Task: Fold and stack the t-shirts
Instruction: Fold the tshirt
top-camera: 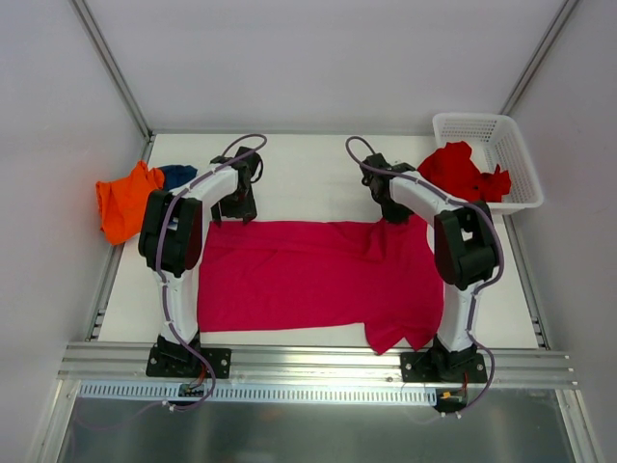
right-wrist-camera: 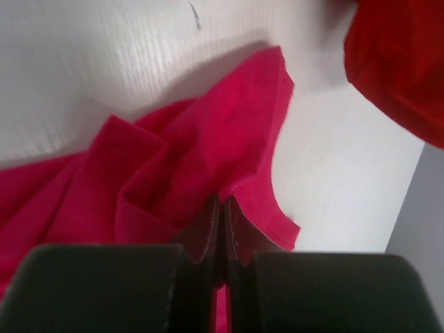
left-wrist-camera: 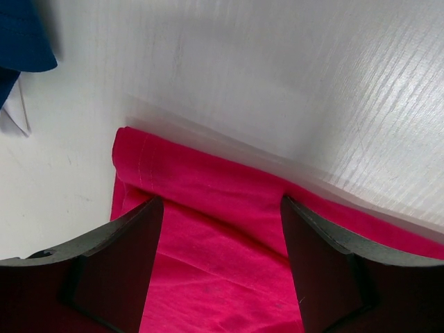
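A magenta-pink t-shirt (top-camera: 308, 275) lies spread across the table between the two arms. My left gripper (top-camera: 236, 207) stands open over its far left corner; in the left wrist view the fingers straddle the folded hem (left-wrist-camera: 222, 229) with the gripper (left-wrist-camera: 222, 201) touching no cloth that I can see. My right gripper (top-camera: 390, 212) is at the shirt's far right edge. Its jaws (right-wrist-camera: 222, 201) are shut on a raised fold of the pink cloth (right-wrist-camera: 201, 146). An orange t-shirt (top-camera: 123, 203) and a navy one (top-camera: 178, 175) lie crumpled at the far left. A red t-shirt (top-camera: 463, 172) hangs out of the basket.
The white mesh basket (top-camera: 516, 154) stands at the far right corner, its left rim draped by the red shirt (right-wrist-camera: 399, 62). A corner of the navy shirt (left-wrist-camera: 24, 35) lies just left of my left gripper. White walls enclose the table on three sides.
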Controlling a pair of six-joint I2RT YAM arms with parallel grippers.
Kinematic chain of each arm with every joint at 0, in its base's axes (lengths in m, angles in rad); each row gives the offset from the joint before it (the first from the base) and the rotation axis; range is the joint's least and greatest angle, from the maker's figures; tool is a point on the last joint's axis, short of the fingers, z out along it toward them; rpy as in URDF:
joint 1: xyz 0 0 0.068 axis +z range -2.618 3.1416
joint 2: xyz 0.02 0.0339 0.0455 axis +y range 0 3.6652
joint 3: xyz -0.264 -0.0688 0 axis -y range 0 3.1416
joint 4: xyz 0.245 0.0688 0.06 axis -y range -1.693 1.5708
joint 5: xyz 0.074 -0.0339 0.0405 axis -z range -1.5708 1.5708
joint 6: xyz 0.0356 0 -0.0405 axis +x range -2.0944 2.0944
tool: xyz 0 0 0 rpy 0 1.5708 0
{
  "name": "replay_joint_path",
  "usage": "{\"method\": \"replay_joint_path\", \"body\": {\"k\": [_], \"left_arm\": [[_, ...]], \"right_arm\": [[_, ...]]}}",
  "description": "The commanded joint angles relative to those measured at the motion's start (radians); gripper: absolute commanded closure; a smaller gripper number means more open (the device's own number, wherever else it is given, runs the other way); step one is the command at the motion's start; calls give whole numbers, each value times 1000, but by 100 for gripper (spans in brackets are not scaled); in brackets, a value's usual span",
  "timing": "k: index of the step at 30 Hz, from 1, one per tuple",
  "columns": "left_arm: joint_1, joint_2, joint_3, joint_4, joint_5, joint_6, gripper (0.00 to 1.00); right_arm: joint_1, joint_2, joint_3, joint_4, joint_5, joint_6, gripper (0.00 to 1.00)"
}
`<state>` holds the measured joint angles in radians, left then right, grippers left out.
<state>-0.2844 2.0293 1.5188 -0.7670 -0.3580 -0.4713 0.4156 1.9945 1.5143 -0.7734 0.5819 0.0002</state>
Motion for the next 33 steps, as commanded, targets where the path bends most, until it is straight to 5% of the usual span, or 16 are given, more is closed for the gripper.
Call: {"method": "replay_joint_path", "body": {"k": [1,11,13,14,17,25,33], "left_arm": [[-4,-4,-14,-17,10,13,31],[-4,-24,-48,-8,11,17,32],[-4,-27,-54,-8,7,22,32],[-6,-29,-57,-8,7,22,32],[-4,-30,-60,-6,11,20,32],[-4,-58,-82,-8,-35,25,33],[-4,-106,-103,-9,-68,25,33]], "right_arm": [[3,-126,-34,-81,62,50,100],[5,-168,-143,-282,203,173,96],[3,-163,-152,-312,217,181,82],[3,-158,-152,-325,228,191,55],[3,-125,-138,-369,272,216,28],[9,-233,-186,-299,302,239,26],[2,-387,-266,14,-153,80,33]]}}
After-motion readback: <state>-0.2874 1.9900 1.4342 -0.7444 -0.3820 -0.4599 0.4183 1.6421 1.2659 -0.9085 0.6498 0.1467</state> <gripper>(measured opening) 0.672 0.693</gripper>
